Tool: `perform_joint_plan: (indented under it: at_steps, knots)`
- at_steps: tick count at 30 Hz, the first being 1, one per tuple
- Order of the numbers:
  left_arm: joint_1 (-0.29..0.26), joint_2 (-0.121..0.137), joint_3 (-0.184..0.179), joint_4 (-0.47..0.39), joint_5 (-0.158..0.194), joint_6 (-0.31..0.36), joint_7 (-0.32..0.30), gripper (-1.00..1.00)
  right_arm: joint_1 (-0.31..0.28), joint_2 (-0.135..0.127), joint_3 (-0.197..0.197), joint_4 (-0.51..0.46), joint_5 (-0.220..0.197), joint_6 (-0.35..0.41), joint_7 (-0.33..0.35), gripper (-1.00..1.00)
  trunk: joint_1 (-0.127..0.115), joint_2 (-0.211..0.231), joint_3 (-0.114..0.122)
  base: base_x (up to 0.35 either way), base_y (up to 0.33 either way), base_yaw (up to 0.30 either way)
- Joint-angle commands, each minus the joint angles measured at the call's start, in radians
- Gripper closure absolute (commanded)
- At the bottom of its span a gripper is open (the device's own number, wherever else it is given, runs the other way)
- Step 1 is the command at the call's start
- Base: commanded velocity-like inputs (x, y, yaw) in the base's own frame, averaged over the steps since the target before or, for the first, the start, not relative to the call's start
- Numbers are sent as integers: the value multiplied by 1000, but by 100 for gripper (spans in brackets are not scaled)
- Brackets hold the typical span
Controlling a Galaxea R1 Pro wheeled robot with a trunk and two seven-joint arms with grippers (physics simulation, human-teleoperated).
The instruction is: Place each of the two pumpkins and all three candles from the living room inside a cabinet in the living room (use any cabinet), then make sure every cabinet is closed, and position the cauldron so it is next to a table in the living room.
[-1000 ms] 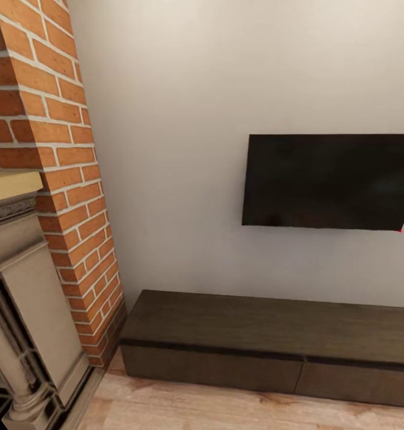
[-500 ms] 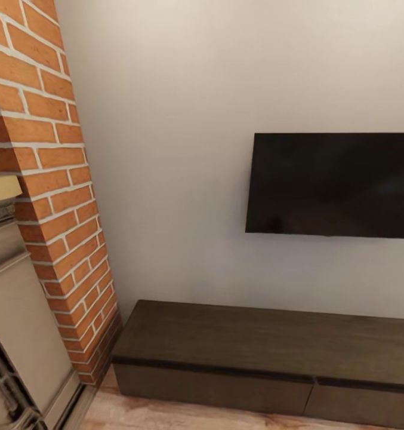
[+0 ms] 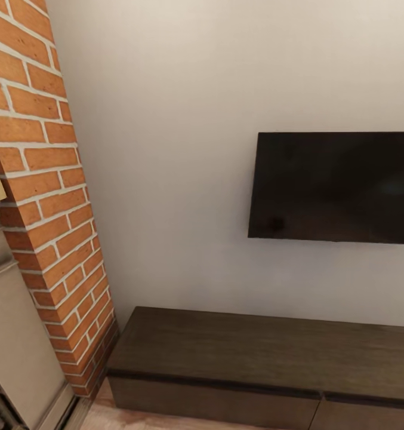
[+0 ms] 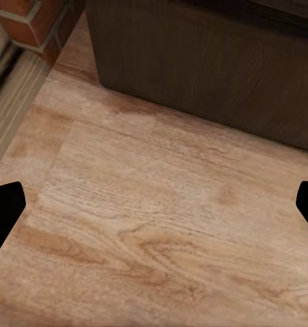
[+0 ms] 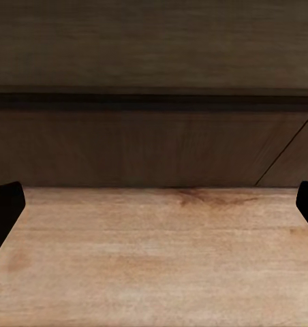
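Observation:
The long, low, dark brown cabinet (image 3: pixel 267 358) runs along the wall under the TV, its drawer fronts shut. The left wrist view looks down on plank floor, with the cabinet's front (image 4: pixel 215 75) a short way ahead; my left gripper (image 4: pixel 154 208) is open, its black fingertips (image 4: pixel 3 211) far apart with nothing between them. In the right wrist view my right gripper (image 5: pixel 154 204) is open too and empty, facing the cabinet's closed drawer fronts (image 5: pixel 147 146) over bare floor. Pumpkins, candles, cauldron and table are out of view.
A red brick fireplace column (image 3: pixel 40 197) stands to the left of the cabinet, with a grey stone surround (image 3: pixel 14 334) at the far left. A black TV (image 3: pixel 336 188) hangs on the pale wall. Light wood floor (image 4: pixel 154 231) lies before the cabinet.
The head camera has moved closer and turned: the fireplace has slid off to the left and the cabinet has dropped lower in the picture. Nothing in the room itself has moved.

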Motion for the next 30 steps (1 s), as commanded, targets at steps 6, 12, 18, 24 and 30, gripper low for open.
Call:
perform_joint_plan:
  at_steps: [6, 12, 18, 24, 30]
  knots:
    - [0, -5, -2, -14, 6, -4, 3, -100, -1, 0, 0, 0, 1, -3, -4, -100, 19, -36, -17, 2, 0, 0]
    - [0, -5, -3, -14, 6, -3, 3, -100, -1, 0, 0, 0, 1, -3, -4, -100, 42, -78, -36, 0, 0, 0]
    - [0, -6, -3, -14, 6, -1, 4, -100, -1, 0, 0, 0, 1, -3, -4, -100, 65, -120, -54, 0, 0, 0]
    - [0, -6, -5, -14, 5, 3, 4, -100, -1, 0, 0, 1, 1, -3, -4, -100, 88, -162, -73, 0, 0, 0]
    - [0, -5, -6, -16, 5, 5, 3, -100, -1, 0, 0, 1, 1, -3, -4, -100, 111, -204, -92, 0, 0, 0]
